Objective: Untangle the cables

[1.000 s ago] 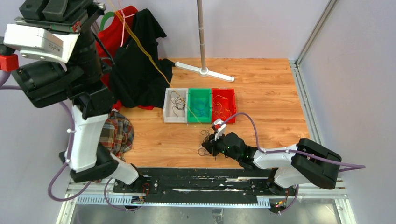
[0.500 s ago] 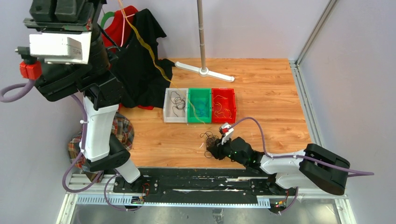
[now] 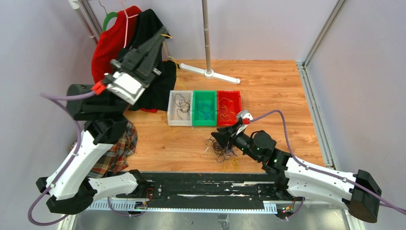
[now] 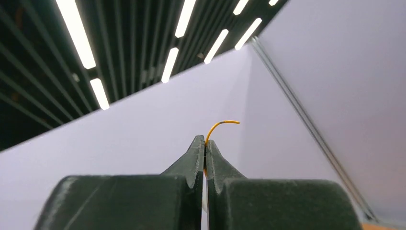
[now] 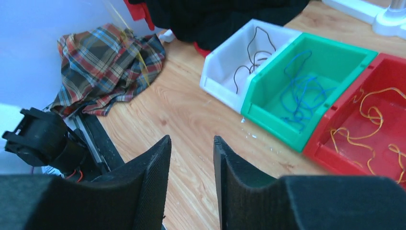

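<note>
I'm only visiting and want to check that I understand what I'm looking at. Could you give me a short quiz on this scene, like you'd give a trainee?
1. Multiple choice: what colour are the wires in the green bin? A black, B blue, C yellow-orange.
2. True or false: the left arm's jaws are shut on a yellow-orange wire.
3. Short answer: which bin holds black wires?
Key: 1 B, the blue wires. 2 true. 3 the white bin.
</note>
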You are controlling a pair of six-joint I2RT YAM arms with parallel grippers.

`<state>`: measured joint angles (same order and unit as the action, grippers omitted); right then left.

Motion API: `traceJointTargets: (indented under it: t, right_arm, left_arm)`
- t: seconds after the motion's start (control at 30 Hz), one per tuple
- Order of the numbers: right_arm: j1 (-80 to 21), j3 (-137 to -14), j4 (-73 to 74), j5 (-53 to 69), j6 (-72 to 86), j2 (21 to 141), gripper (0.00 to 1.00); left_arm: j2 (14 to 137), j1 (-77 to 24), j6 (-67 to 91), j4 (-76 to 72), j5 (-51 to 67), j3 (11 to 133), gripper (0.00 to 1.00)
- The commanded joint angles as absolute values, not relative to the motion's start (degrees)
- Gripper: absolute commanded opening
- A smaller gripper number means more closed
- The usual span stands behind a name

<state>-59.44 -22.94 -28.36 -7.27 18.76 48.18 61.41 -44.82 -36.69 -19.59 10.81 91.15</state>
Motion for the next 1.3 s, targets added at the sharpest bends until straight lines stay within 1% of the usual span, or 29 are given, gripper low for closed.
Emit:
traceJointTargets:
  t: [0.0, 0.23, 0.4, 0.53, 0.63, 0.73, 0.87, 1.07, 1.27]
  right_arm:
    - [-58.6, -27.2, -22.9, -7.3, 15.1, 47.8, 0.41]
    - [-58.2, -35.2, -25.0, -8.8, 12.5, 54.5, 0.45]
    - [-56.1, -40.3, -25.0, -10.9, 11.1, 58.6, 0.45]
    - [-51.4, -42.5, -24.9, -10.9, 10.7, 60.2, 0.44]
    - [-45.2, -43.4, -24.9, -6.0, 11.4, 61.5, 0.43]
    - [-37.9, -44.2, -25.1, 1.4, 12.5, 64.1, 0.4]
    - [-32.4, -45.7, -25.2, 8.4, 12.2, 68.0, 0.37]
    - [-28.5, -45.9, -27.1, 11.3, 13.4, 71.5, 0.35]
    - [-27.5, -45.1, -28.2, 9.7, 14.6, 73.7, 0.34]
  left_arm:
    - [61.3, -45.0, -32.6, -15.1, 12.1, 87.8, 0.0]
    - [66.0, -45.2, -29.3, -14.4, 15.7, 91.1, 0.0]
    - [70.6, -46.9, -29.6, -14.5, 16.6, 95.1, 0.0]
    - [74.5, -48.1, -30.5, -14.6, 17.2, 100.0, 0.0]
    - [77.1, -48.8, -31.7, -14.7, 17.8, 103.1, 0.0]
    - [79.5, -49.7, -33.0, -14.7, 17.0, 104.9, 0.0]
    - [81.5, -50.0, -33.3, -14.8, 16.4, 105.4, 0.0]
    - [83.2, -50.1, -33.6, -16.8, 14.1, 103.4, 0.0]
    - [84.2, -49.9, -34.8, -18.7, 10.7, 99.7, 0.0]
